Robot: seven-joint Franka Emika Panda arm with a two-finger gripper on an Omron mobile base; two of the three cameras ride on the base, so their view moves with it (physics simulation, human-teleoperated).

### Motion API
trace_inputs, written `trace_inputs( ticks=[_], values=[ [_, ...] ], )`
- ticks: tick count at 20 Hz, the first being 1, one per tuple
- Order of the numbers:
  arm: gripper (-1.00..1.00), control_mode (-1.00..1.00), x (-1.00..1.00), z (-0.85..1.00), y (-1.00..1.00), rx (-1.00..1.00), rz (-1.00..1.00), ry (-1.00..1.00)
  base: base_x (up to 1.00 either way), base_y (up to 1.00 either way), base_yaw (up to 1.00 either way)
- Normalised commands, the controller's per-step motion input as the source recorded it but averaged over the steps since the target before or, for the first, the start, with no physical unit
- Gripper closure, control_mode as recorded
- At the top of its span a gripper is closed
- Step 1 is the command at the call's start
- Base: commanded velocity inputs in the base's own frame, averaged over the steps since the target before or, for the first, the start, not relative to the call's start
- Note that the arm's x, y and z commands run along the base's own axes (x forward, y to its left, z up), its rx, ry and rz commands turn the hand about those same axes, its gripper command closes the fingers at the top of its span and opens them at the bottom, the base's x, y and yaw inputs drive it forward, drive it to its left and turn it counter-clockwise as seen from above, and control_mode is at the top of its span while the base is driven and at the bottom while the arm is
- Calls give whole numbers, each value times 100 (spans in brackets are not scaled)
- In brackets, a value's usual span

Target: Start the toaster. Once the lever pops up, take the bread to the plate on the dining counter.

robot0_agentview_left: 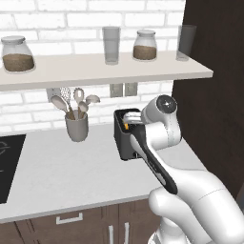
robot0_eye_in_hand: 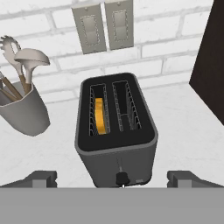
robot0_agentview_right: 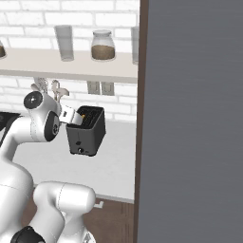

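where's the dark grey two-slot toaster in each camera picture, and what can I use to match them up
Left base view: dark grey boxy toaster at centre, partly behind the white arm.
Right base view: left of centre, beside the arm.
Hand view: centre, seen from above.
Shared landmark: the pair of wall switch plates behind it.

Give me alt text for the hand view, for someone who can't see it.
A dark grey toaster sits on a white counter, bread in its left slot, with the open gripper just before its front. A utensil holder stands left.
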Motion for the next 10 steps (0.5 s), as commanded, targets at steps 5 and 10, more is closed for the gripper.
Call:
trace_inputs(
  ticks=[5,10],
  values=[
    [-100,-100,0,0,0,0,0,0,0,0,0],
    [-100,-100,0,0,0,0,0,0,0,0,0]
  ],
)
